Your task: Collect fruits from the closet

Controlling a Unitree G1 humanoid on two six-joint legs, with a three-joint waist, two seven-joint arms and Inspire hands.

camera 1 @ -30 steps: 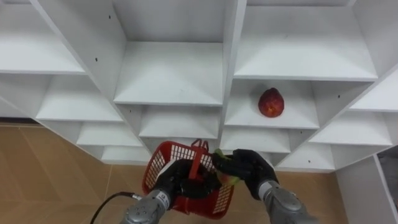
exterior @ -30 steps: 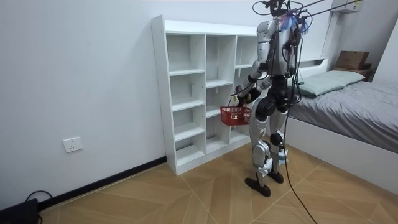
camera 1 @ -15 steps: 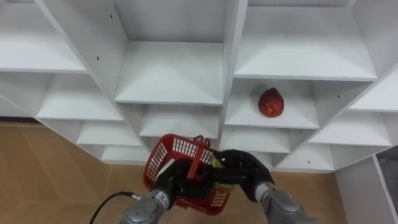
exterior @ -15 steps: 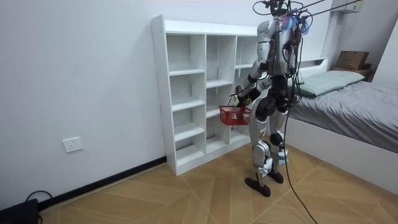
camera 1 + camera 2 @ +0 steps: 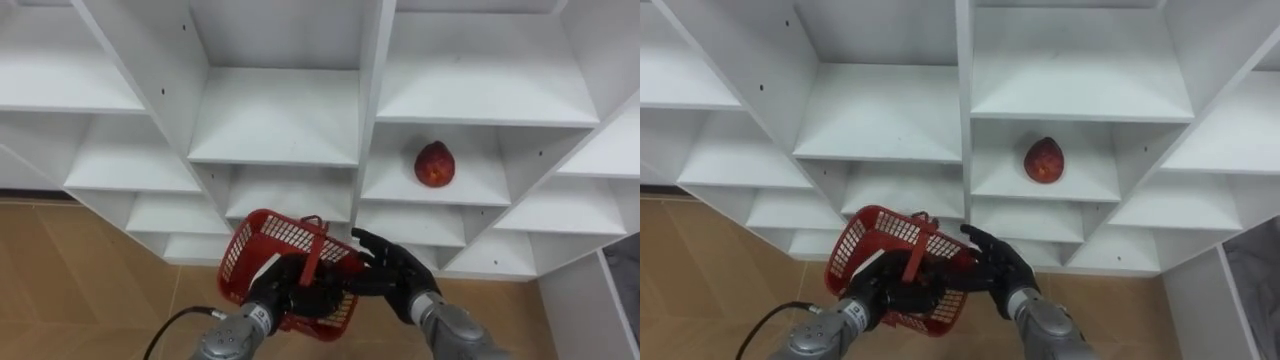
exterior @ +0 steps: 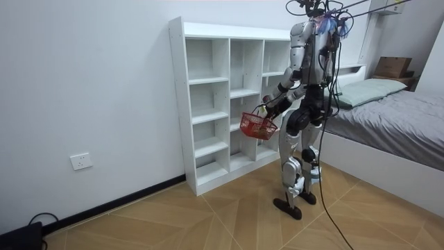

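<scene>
Left eye view: the left hand [image 5: 285, 293] is clenched on the handle of the red basket [image 5: 262, 245], which hangs tilted in front of the lower shelves of the white closet [image 5: 275, 115]. The right hand [image 5: 392, 272] is at the basket's right rim, its fingers [image 5: 380, 250] stretched out and released, grasping nothing. A red fruit [image 5: 434, 165] lies in a compartment of the right column, well apart from both hands.

Room view: the robot stands upright facing the closet and holds the tilted basket before it at hip height. A bed [image 6: 395, 118] lies at the room view's right.

Right eye view: the fruit sits on its shelf, above the spread right hand.
</scene>
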